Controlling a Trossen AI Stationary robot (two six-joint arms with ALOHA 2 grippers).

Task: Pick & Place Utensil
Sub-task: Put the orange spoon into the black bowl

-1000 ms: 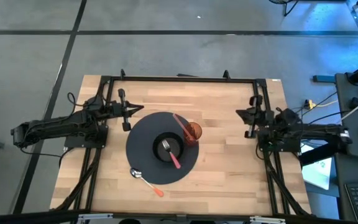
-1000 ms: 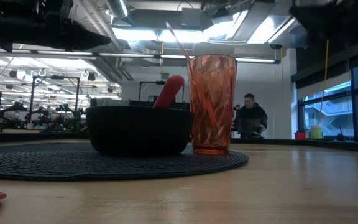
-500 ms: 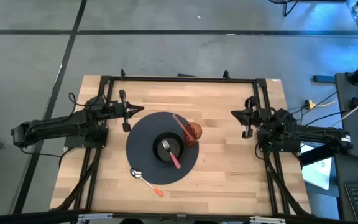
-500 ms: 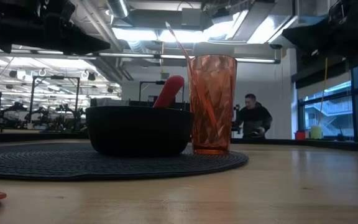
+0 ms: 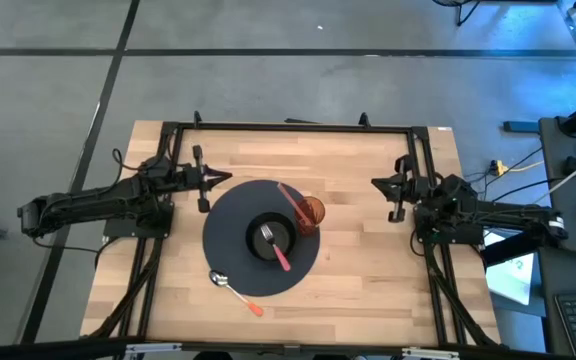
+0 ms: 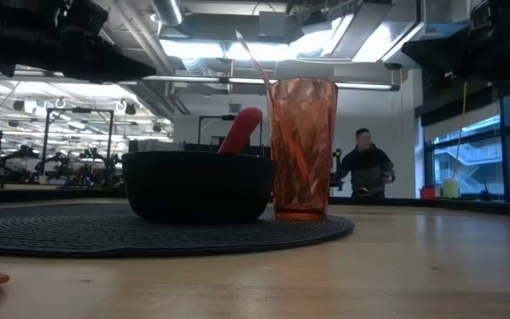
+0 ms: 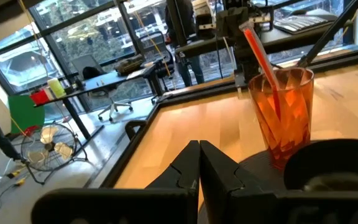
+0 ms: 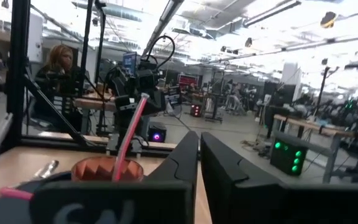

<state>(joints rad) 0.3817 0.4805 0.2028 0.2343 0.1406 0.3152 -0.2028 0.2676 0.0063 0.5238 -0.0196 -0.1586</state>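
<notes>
A black bowl (image 5: 271, 238) stands on a dark round placemat (image 5: 230, 225) in the middle of the table. A fork with a red handle (image 5: 278, 250) lies in the bowl, its handle leaning over the rim (image 6: 240, 130). An orange cup (image 5: 311, 212) with a pink straw (image 7: 260, 59) stands on the mat beside the bowl. A spoon with an orange handle (image 5: 235, 290) lies on the table at the mat's near left edge. My left gripper (image 5: 218, 180) hovers shut at the mat's far left. My right gripper (image 5: 380, 185) hovers to the right of the cup, its fingers together.
A black frame (image 5: 288, 127) runs round the table's far and side edges. Bare wood lies right of the mat (image 5: 368, 260) and along the near edge. A person (image 6: 364, 168) stands in the room far behind the table.
My right gripper has sunk a little and swung slightly toward the table's left, nearer the cup. The left arm has sunk slightly; the bowl, the fork, the cup and the spoon have stayed where they were.
</notes>
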